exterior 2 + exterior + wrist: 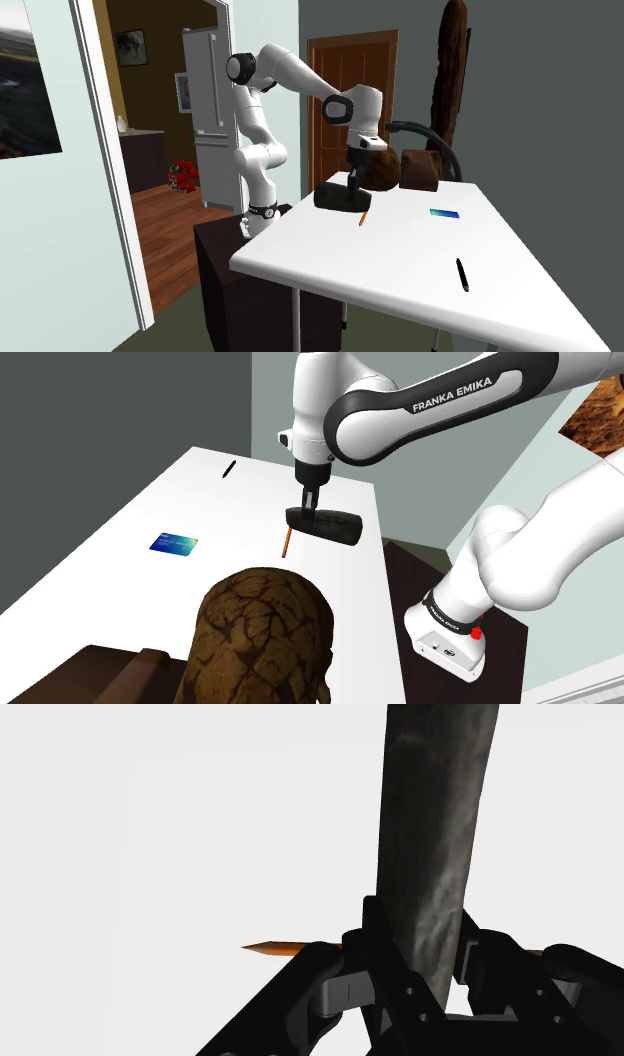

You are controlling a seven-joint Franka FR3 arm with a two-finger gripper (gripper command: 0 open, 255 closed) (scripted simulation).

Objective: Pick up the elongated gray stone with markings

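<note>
The elongated dark grey stone (326, 525) with faint mottled markings lies level near the white table's (110, 572) edge toward the stand. My black gripper (309, 508) comes down on it from above and is shut on it. In the second exterior view the stone (344, 198) hangs under the gripper (355, 182), low over the table's (400, 265) left edge. I cannot tell whether it touches the tabletop. In the wrist view the stone (435, 824) runs away from the gripper (425, 956), clasped between both fingers.
An orange pencil (287, 542) lies right beside the stone, its tip (268, 947) poking out past one finger. A blue card (174, 543) and a black pen (229, 469) lie farther off. A brown cracked round object (262, 637) stands at the table's near end.
</note>
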